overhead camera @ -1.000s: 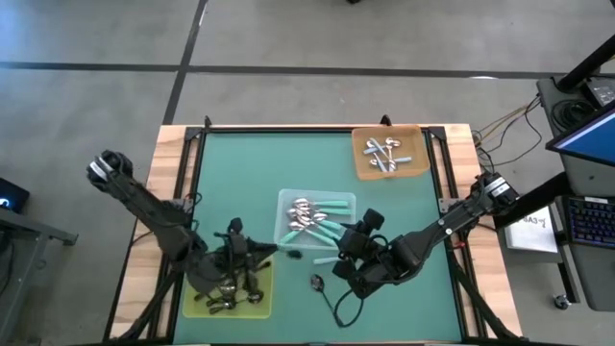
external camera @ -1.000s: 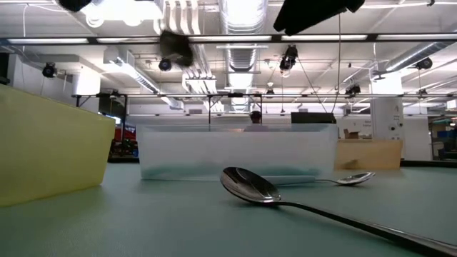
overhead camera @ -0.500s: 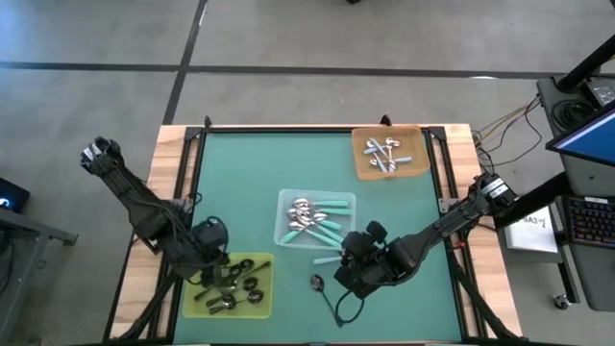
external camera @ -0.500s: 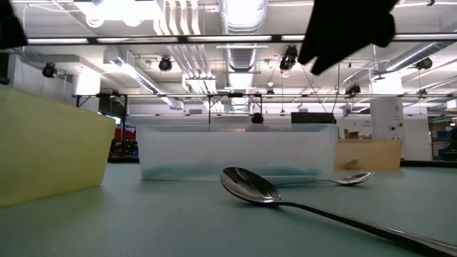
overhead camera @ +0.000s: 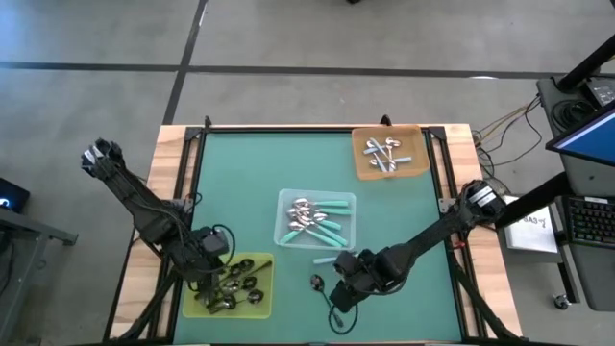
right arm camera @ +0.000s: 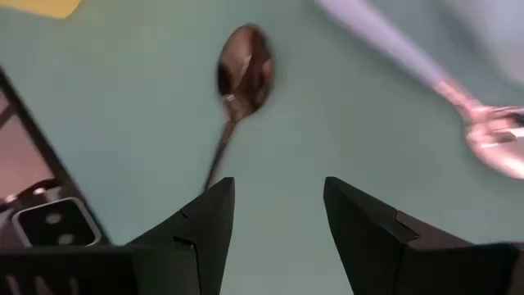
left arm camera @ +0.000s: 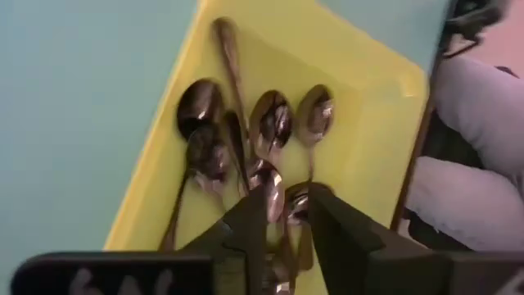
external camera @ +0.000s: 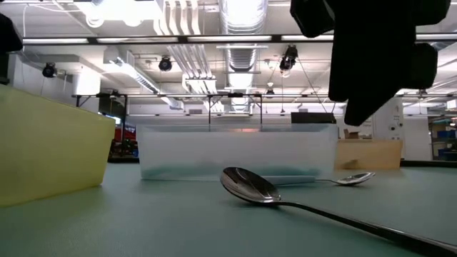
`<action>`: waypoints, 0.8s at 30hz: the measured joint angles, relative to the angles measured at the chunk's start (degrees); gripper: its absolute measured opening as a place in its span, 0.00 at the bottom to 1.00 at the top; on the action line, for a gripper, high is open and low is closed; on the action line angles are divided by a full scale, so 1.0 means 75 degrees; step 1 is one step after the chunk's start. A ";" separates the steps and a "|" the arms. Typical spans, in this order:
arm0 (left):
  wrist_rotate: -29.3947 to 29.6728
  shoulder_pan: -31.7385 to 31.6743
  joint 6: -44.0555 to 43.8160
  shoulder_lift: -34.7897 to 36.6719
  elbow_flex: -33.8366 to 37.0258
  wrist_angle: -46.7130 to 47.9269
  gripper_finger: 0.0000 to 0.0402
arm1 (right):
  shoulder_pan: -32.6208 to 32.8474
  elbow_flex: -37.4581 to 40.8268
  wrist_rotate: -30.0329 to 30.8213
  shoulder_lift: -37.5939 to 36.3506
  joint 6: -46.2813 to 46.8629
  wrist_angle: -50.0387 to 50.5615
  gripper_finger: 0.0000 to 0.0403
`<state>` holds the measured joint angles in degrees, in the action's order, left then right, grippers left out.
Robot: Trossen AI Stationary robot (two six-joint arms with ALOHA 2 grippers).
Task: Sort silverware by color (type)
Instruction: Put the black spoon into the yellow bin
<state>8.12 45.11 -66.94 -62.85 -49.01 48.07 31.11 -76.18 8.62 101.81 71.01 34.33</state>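
Left end effector (left arm camera: 286,221) sits over the yellow tray (overhead camera: 258,279), fingers slightly parted, gripping nothing; dark spoons (left arm camera: 246,131) lie piled in that tray. Right end effector (right arm camera: 274,209) is open above a loose dark spoon (right arm camera: 243,70) on the tabletop (overhead camera: 240,173), just right of the yellow tray. Teal-handled spoons (overhead camera: 317,223) fill the clear tray (overhead camera: 284,199) beyond the yellow tray; pale spoons (overhead camera: 384,154) sit in the brown tray (overhead camera: 418,135) at the far right corner.
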 joint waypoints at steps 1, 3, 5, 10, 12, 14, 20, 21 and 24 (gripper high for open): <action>0.0006 -0.0001 0.0173 -0.0040 0.0000 -0.0173 0.20 | 0.0000 0.0000 -0.0120 0.0056 0.0037 -0.0134 0.45; 0.0081 -0.0001 0.0497 -0.0108 0.0000 -0.0568 0.25 | 0.0000 0.0000 -0.0263 0.0164 0.0174 -0.0325 0.45; 0.0119 -0.0001 0.0801 -0.0157 0.0000 -0.0937 0.28 | 0.0000 0.0000 -0.0422 0.0268 0.0301 -0.0462 0.44; 0.0125 0.0000 0.1427 -0.0208 0.0000 -0.1942 0.33 | 0.0000 -0.0050 -0.0733 0.0560 0.0591 -0.0633 0.44; 0.0125 0.0002 0.1651 -0.0209 0.0000 -0.2294 0.33 | 0.0000 -0.0165 -0.0874 0.0724 0.0591 -0.0746 0.44; 0.0125 -0.0001 0.1882 -0.0209 0.0000 -0.2515 0.33 | -0.0003 -0.0312 -0.1024 0.0911 0.0567 -0.0857 0.44; 0.0125 0.0002 0.2243 -0.0189 0.0000 -0.2608 0.33 | -0.0003 -0.1049 -0.1277 0.1688 0.0246 -0.0592 0.44; 0.0123 0.0002 0.2268 -0.0189 0.0000 -0.2607 0.33 | -0.0007 -0.1213 -0.1289 0.1810 0.0184 -0.0427 0.44; 0.0122 0.0002 0.2390 -0.0189 0.0000 -0.2597 0.33 | -0.0020 -0.1784 -0.1298 0.2168 0.0043 0.0318 0.44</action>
<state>9.04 45.12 -49.02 -64.27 -49.01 28.60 30.96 -89.56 -1.11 118.07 71.33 36.71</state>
